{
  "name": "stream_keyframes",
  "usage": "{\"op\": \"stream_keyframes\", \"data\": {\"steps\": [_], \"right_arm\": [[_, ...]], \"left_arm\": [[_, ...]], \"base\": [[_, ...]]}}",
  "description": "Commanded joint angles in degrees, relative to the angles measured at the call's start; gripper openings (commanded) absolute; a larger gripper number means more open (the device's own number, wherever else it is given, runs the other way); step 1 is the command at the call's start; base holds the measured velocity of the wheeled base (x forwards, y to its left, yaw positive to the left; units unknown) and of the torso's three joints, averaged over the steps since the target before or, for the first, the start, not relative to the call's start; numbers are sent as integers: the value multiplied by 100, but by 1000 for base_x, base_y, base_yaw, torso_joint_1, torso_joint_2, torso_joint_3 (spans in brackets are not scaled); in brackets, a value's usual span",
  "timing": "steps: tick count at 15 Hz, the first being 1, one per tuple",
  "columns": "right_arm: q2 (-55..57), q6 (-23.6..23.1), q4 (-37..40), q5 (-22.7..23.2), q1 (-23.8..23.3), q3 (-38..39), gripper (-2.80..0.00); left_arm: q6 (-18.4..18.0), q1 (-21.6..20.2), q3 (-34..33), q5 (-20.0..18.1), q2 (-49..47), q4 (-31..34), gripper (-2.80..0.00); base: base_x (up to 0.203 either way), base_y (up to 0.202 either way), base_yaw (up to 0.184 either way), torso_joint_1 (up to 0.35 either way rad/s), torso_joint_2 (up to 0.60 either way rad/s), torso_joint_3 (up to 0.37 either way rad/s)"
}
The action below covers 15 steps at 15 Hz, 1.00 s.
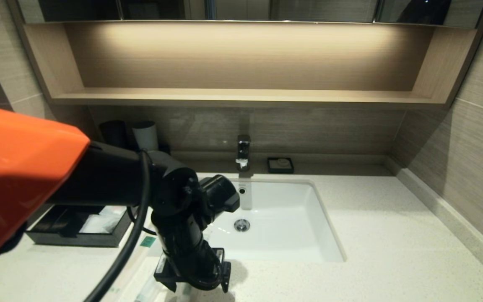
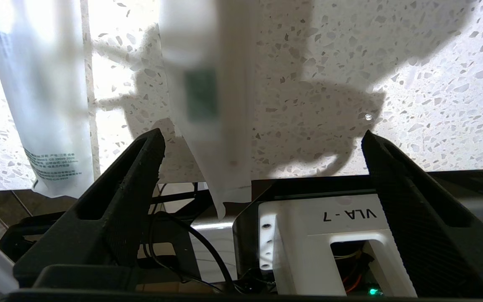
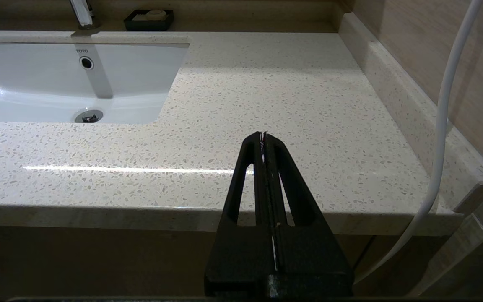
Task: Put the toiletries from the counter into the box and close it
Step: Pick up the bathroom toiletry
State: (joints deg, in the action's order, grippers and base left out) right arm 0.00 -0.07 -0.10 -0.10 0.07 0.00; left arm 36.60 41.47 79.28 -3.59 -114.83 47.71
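Near the counter's (image 1: 392, 235) front-left edge, the left arm blocks most of the head view. It covers the toiletries almost entirely: only a green label scrap and bits of translucent wrapper show around the left gripper (image 1: 193, 287), which points down at them.

Left wrist view is clearer: left gripper (image 2: 262, 138) has its fingers spread wide, nothing between them touched. One toiletry (image 2: 208, 105) lies between the fingers, nearer one of them, blurred, whitish wrapper with a small green label, its end overhanging the counter edge. A second toiletry (image 2: 44, 105) lies beside it, outside the jaws, with small print on the wrapper that I can't read. A third cannot be picked out with certainty.

Box (image 1: 78, 235) sits on the counter left of the sink (image 1: 283, 226), half hidden behind the arm. It is black and low, its drawer looks pulled open, with something white inside; contents can't be made out.

Right gripper (image 3: 263, 138) is out of the head view; its own camera shows the fingers pressed together, hanging just off the counter's front edge, right of the sink.

Faucet (image 1: 243, 152), soap dish (image 1: 280, 165) and two cups (image 1: 130, 134) stand at the back wall.
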Motion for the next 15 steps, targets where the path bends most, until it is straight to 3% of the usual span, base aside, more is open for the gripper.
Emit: {"op": "stream_keyframes", "data": {"steps": [1, 15], "right_arm": [[0, -1, 1, 1, 1, 9, -280], [0, -1, 1, 1, 1, 6, -280]], "left_arm": [[23, -8, 9, -1, -21, 19, 0], [-12, -60, -61, 25, -148, -104, 0]], "base": [[0, 0, 0, 0, 0, 0], [0, 0, 0, 0, 0, 0]]}}
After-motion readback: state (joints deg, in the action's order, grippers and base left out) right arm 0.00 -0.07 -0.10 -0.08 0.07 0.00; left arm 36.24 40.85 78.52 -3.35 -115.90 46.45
